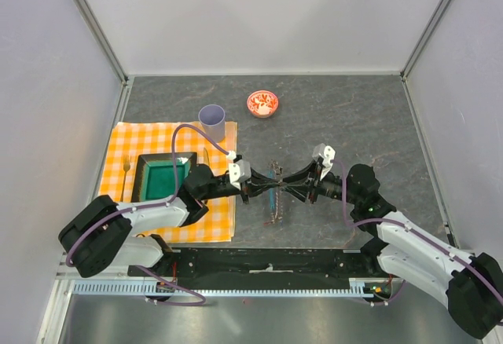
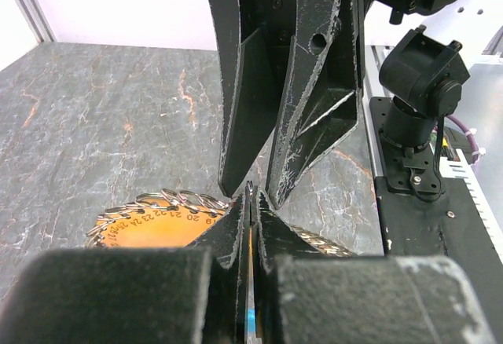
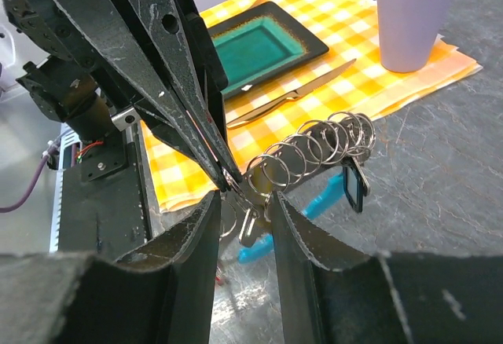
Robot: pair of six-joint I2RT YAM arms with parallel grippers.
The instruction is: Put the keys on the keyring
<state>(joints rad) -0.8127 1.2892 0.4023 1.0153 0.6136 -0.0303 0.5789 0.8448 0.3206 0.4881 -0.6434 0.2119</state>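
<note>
The keyring (image 1: pixel 273 173) is held well above the table between my two grippers; its coil of thin wire loops (image 3: pixel 314 149) hangs over a light-blue plastic piece (image 3: pixel 316 205). My left gripper (image 2: pixel 250 196) is shut on the keyring's wire, and its fingertips (image 3: pixel 222 173) show pinched together in the right wrist view. My right gripper (image 3: pixel 244 201) stands open, its jaws either side of a small silvery key (image 3: pixel 251 230) that hangs below the loops. A key with a black tag (image 3: pixel 354 188) hangs at the coil's far end. In the top view the left gripper (image 1: pixel 253 188) and right gripper (image 1: pixel 292 184) face each other.
A yellow checked cloth (image 1: pixel 126 144) at the left bears a green tray (image 1: pixel 163 176), a fork (image 1: pixel 126 171), a table knife (image 3: pixel 292 96) and a purple cup (image 1: pixel 212 120). A small red bowl (image 1: pixel 262 103) stands at the back. An orange numbered plate (image 2: pixel 157 228) lies under the loops.
</note>
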